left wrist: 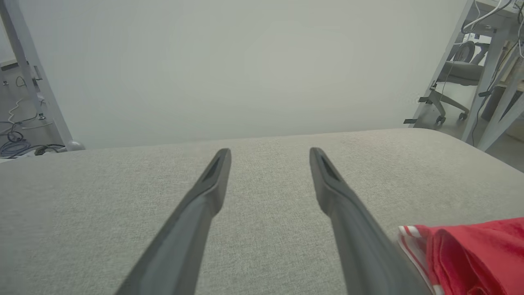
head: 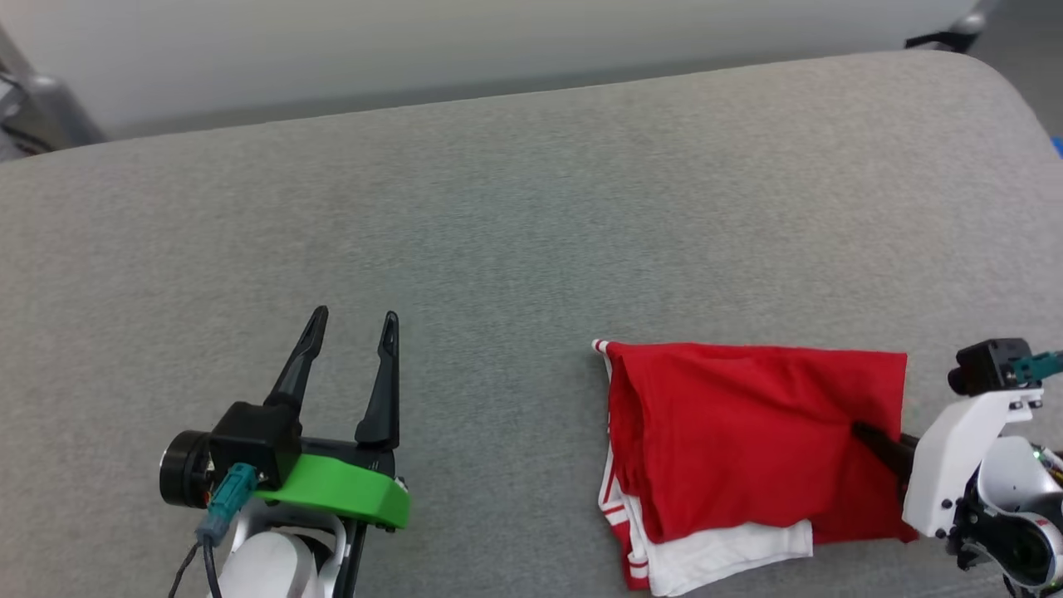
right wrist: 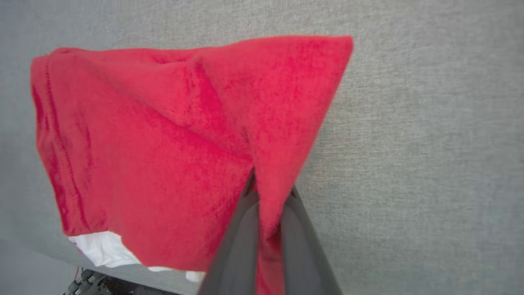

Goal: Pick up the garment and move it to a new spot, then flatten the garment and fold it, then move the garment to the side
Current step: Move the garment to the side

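- Head view: a grey fabric-covered worktop [head: 531,208] with a rounded far-right corner spans the frame, with a pale wall behind it.
- Left wrist view has an office chair [left wrist: 454,73] past the worktop's right end and loose cables [left wrist: 16,143] on the floor at left.
- The garment [head: 747,432] lies folded at the near right, plain red side up. A white sleeve [head: 731,552] and striped trim peek out beneath, and its inner faces are hidden.
- The right gripper [right wrist: 270,196] is clamped on a pinch of red cloth at the garment's right edge, fingertips buried in the fold.
- The left gripper [head: 355,316] stands wide open and empty, well left of the garment.
- The right arm is cut off by the frame edge.
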{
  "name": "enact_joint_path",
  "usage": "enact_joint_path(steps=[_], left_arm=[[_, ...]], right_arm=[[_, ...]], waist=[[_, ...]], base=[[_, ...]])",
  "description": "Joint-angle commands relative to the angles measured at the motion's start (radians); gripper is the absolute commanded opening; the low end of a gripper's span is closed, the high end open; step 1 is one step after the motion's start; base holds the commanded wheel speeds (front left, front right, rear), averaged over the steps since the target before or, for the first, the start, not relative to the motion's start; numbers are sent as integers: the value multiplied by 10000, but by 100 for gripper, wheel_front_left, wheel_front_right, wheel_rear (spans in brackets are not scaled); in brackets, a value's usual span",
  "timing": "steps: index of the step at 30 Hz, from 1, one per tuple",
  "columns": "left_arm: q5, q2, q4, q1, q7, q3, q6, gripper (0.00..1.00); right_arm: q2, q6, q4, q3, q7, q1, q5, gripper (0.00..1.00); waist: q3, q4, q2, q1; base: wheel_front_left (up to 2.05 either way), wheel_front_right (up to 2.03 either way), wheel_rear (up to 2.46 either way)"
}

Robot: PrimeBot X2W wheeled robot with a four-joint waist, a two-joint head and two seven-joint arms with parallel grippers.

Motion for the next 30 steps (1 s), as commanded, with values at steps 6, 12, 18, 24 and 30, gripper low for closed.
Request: enact_joint_path(steps=[6, 12, 18, 24, 30], left_arm=[[138, 259, -451, -398, 314, 10, 17, 100], [475, 398, -1100, -1494, 857, -298, -153, 100], [788, 658, -1518, -2488, 1351, -546, -460, 100], [1065, 707, -1775, -3552, 1626, -863, -806, 100], [1164, 657, -1873, -4128, 1664, -1025, -951, 100]], right_arm=[[-235, -7, 313, -82, -393, -1239, -226, 0], [-1209, -7, 1563, -315, -1623, -2982, -754, 0], [-1975, -7, 2982, -1007, -2542, -4400, -998, 0], [-2836, -7, 4659, -1778, -3335, -5388, -967, 0], [-3103, -7, 5765, -1695, -4070, -5937, -778, 0]], waist=[[1054, -2425, 0, 0], [2506, -2560, 0, 0], [3742, -2135, 0, 0], [4594, -1602, 0, 0], [5116, -1295, 0, 0]], base=[[0, 0, 0], [0, 0, 0], [0, 0, 0], [0, 0, 0], [0, 0, 0]])
